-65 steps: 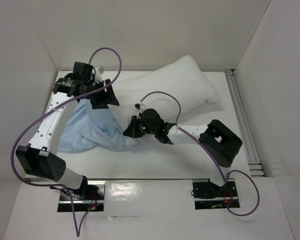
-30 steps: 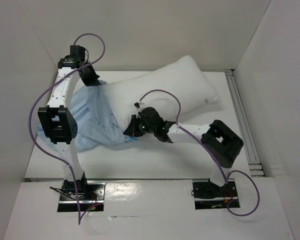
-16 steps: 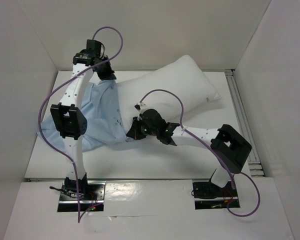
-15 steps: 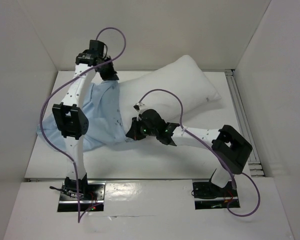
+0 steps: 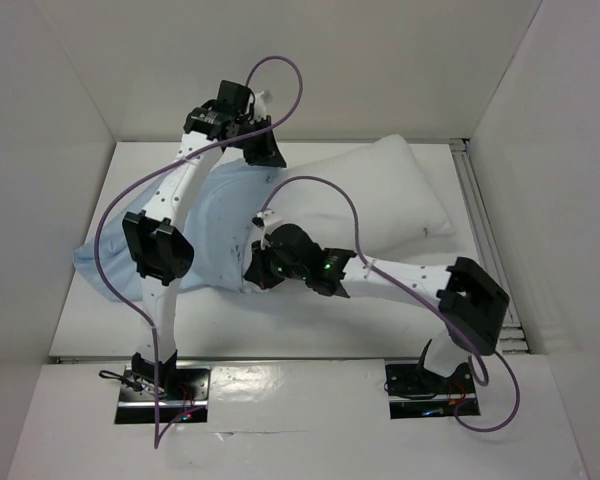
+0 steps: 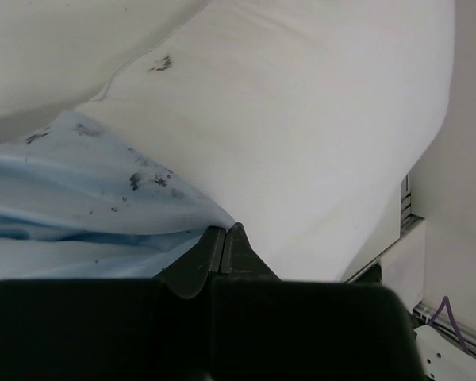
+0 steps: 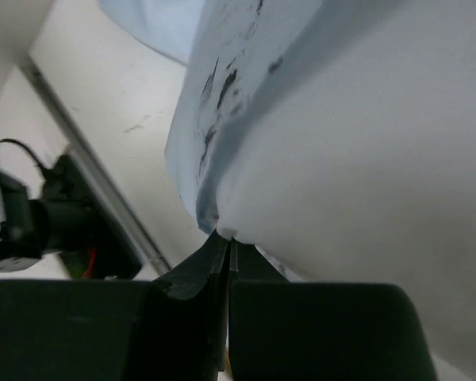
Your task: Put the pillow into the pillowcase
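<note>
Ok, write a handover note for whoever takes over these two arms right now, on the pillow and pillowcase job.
Left gripper: shut on the far edge of the pillowcase opening.
Right gripper: shut on the near edge of the same opening.
Things: the pillow lies across the far right of the table, its left end inside the pillowcase. The slack blue cloth trails off to the left.
Done: the opening is over the pillow's left end.
Left: draw the opening rightward over the bare white part, which looks like most of the pillow, then release both grips.
</note>
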`<state>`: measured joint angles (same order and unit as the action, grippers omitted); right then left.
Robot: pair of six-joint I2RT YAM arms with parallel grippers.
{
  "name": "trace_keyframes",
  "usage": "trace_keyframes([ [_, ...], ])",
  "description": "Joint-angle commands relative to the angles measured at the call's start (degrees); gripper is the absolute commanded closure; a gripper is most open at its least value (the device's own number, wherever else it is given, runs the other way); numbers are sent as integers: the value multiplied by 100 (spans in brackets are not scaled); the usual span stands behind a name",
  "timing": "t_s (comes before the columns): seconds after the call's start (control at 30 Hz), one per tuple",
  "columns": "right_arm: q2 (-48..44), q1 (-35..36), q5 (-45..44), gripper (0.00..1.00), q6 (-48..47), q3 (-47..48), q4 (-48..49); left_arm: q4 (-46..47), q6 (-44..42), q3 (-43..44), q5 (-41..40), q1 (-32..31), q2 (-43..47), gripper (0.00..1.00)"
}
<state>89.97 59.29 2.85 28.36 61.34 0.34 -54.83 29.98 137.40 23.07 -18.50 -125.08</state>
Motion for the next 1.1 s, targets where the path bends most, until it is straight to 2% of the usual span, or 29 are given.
trace_keyframes([
  [0.0,494,4,-416,100,64,280,669,481,-18,-11,313,-48,131,100],
  [0.07,495,-66,-417,99,64,474,373,482,-167,-82,-2,-48,185,100],
  [0.1,399,-66,-504,92,-31,614,223,404,-220,-82,-117,-48,185,100],
  [0.13,311,-66,-627,79,-84,668,56,403,-220,-82,-179,-48,185,99],
  [0.17,197,-66,-698,48,-207,729,-155,333,-360,-82,-180,-48,185,97],
  [0.2,-65,-66,-803,35,-278,791,-592,37,-448,92,-110,-48,116,96],
  [0.27,-374,-127,-1198,22,-453,949,-1095,-247,-580,103,-48,4,246,90],
  [0.3,-697,-128,-1330,14,-506,950,-1515,-248,-581,-202,-48,4,395,85],
  [0.37,-1015,-198,-1715,9,-585,950,-1843,-195,-633,-477,-232,4,702,67],
  [0.4,-1295,-259,-1787,7,-673,950,-2071,-195,-694,-478,-494,4,913,50],
  [0.5,-1561,-391,-1999,3,-936,888,-2423,-528,-756,-32,-1074,4,1108,31],
  [0.6,-1623,-392,-2341,1,-1279,836,-2783,-897,-756,182,-1725,57,1371,18],
  [0.7,-1623,-392,-2447,0,-1525,731,-2838,-1012,-643,-308,-2400,57,2073,17],
  [0.73,-1693,-392,-2447,0,-1526,591,-2707,-1012,-451,-885,-2543,57,2310,17],
  [0.8,-1694,-392,-2316,0,-1605,537,-2644,-960,-213,-1634,-2885,57,3179,31],
  [0.83,-1694,-444,-2255,0,-1658,467,-2583,-768,-38,-2612,-2887,5,3513,39],
  [0.87,-1694,-444,-2184,0,-1658,466,-2583,-610,43,-3153,-2948,-65,4221,52],
  [0.9,-1641,-444,-2184,0,-1658,466,-2583,-478,174,-3698,-2949,-153,4228,54],
  [0.93,-1641,-505,-2097,0,-1658,388,-2443,-285,454,-4791,-2809,-345,4907,53],
  [0.97,-1641,-506,-2044,0,-1728,335,-2381,22,639,-5272,-2695,-425,5184,49],
  [1.0,-1589,-558,-1956,0,-1729,335,-2381,164,867,-5720,-2624,-522,5439,39],
  [1.07,-1510,-619,-1824,0,-1729,335,-2311,463,1465,-6782,-2483,-899,6011,33],
])
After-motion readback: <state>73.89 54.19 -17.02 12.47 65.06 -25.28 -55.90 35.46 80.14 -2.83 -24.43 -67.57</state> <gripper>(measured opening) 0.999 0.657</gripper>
